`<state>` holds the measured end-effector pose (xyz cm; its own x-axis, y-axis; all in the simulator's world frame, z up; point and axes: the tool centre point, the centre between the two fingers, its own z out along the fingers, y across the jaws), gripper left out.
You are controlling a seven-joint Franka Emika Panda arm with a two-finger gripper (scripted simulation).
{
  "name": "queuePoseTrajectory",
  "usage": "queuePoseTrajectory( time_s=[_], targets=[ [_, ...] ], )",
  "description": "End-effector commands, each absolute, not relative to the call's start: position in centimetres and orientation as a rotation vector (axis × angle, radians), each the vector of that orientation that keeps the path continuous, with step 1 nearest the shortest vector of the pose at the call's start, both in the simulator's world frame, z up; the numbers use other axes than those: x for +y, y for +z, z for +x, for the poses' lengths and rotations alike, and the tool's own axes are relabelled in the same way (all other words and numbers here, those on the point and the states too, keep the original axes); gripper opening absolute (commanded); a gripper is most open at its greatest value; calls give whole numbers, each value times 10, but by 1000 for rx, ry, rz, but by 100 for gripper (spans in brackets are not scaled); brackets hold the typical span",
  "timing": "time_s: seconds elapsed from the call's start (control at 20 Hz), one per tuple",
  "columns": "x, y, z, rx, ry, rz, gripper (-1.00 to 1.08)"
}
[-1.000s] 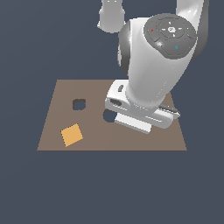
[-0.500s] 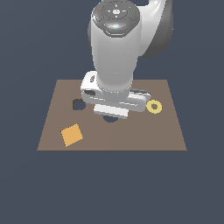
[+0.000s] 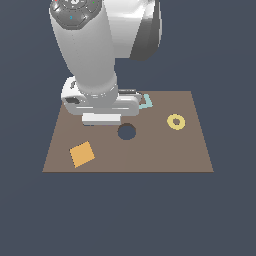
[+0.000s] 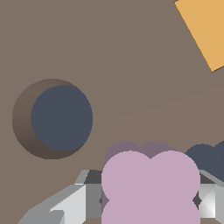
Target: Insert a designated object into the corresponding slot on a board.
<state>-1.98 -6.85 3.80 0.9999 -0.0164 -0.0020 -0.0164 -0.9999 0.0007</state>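
Here the wrist view shows the lilac block (image 4: 151, 186) pinched between the gripper's (image 4: 151, 197) grey fingers (image 4: 72, 203), held above the board (image 4: 109, 52). Part of the wavy-edged slot (image 4: 205, 159) peeks out just beside the block, and the round hole (image 4: 61, 117) lies further off, with a corner of the orange tile (image 4: 205, 28) well apart. In the exterior view the arm's body hides block, fingers and slot; only there do the yellow ring (image 3: 175, 121), the whole tile (image 3: 82, 154) and the board's outline (image 3: 190, 150) show
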Motion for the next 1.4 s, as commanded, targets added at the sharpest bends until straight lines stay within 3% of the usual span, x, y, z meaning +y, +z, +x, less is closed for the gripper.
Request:
queuePoseTrajectory(
  time_s=[0.0, 0.55, 1.25, 1.3, 1.35],
  targets=[
    [-84, 39, -23, 34, -2, 3141, -100],
    [-125, 40, -26, 179, -3, 3136, -100],
    [-130, 30, -24, 195, -2, 3135, -100],
    [-130, 30, -24, 195, -2, 3135, 100],
    [-130, 30, -24, 195, -2, 3135, 100]
  ],
)
